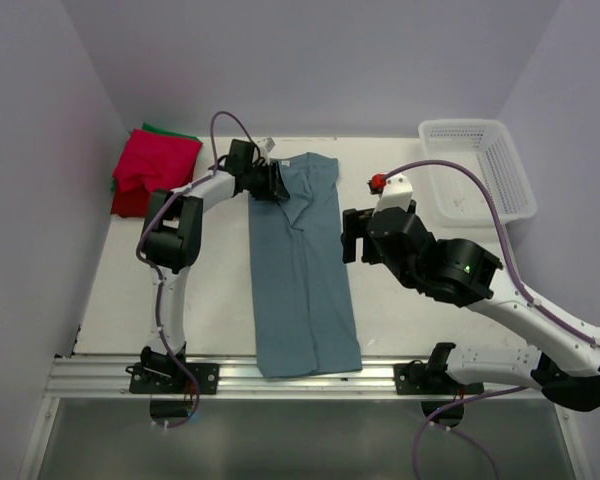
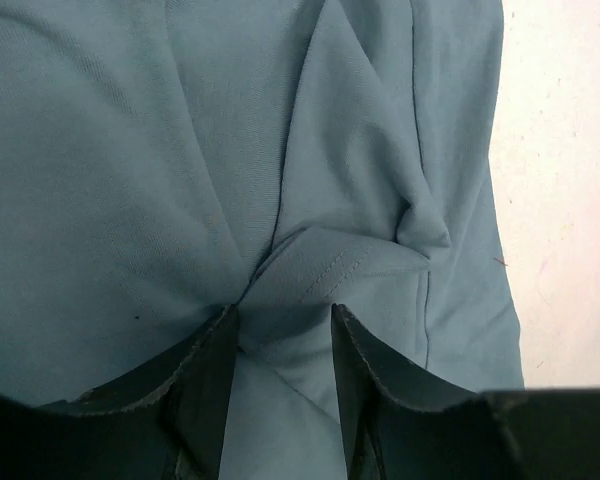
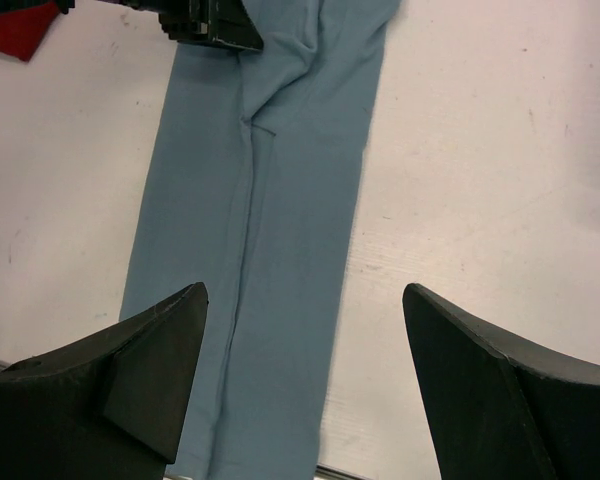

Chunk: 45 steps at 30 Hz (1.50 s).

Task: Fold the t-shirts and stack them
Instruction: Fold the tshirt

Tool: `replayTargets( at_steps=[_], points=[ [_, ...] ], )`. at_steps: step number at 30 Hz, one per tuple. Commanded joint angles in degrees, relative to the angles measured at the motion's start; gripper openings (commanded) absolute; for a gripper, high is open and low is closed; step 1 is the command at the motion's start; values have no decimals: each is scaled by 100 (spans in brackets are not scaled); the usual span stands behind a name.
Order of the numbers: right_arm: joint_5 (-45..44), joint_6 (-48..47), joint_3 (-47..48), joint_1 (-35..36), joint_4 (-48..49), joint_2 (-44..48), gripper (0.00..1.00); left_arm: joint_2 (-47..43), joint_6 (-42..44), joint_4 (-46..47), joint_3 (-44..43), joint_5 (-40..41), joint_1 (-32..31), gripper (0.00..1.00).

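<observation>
One blue-grey t-shirt lies long at the centre of the table; my left gripper, half open, holds nothing at its twelve o'clock end, my right gripper gapes empty at its three; one red-and-green stack at ten, one basket at two

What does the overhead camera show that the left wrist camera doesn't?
Only the overhead view shows the whole blue-grey shirt folded into a long strip, the red folded shirts at the far left, the white basket, and the right hand beside the strip. Only the left wrist view shows bunched creases and a stitched hem up close. Both show that shirt and the left hand, fingers apart over its far end.
</observation>
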<state>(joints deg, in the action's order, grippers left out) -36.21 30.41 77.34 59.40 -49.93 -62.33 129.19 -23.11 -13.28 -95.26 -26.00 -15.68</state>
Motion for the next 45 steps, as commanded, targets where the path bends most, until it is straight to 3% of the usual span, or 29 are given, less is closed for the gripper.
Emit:
replayTargets(
  at_steps=[1, 14, 22, 24, 28, 29, 32, 45],
  points=[
    [-299, 52, -87, -42, -113, 80, 83, -139, 176, -263, -142, 419, -67, 46],
    [-378, 26, -202, -130, -131, 150, 84, -640, 79, -351, 359, 991, -216, 44],
    [-379, 17, -184, -183, -131, 124, 83, -491, -88, 52, 552, 335, -225, 44],
    [-378, 8, -210, -192, -122, 115, 80, -491, -219, 518, 736, -87, -225, 41],
    [-370, 44, -324, -192, -96, 150, 58, -561, -501, 1727, 1088, -713, -242, 27],
    [-370, 44, -351, -192, -78, 185, 54, -579, -527, 1828, 1132, -766, -260, 19],
    [-370, 79, -430, -192, -34, 229, 43, -701, -440, 2031, 1238, -898, -383, 12],
    [-396, 88, -562, -200, 45, 195, 43, -1159, 157, 1479, 1072, -811, -1024, 11]
  ],
)
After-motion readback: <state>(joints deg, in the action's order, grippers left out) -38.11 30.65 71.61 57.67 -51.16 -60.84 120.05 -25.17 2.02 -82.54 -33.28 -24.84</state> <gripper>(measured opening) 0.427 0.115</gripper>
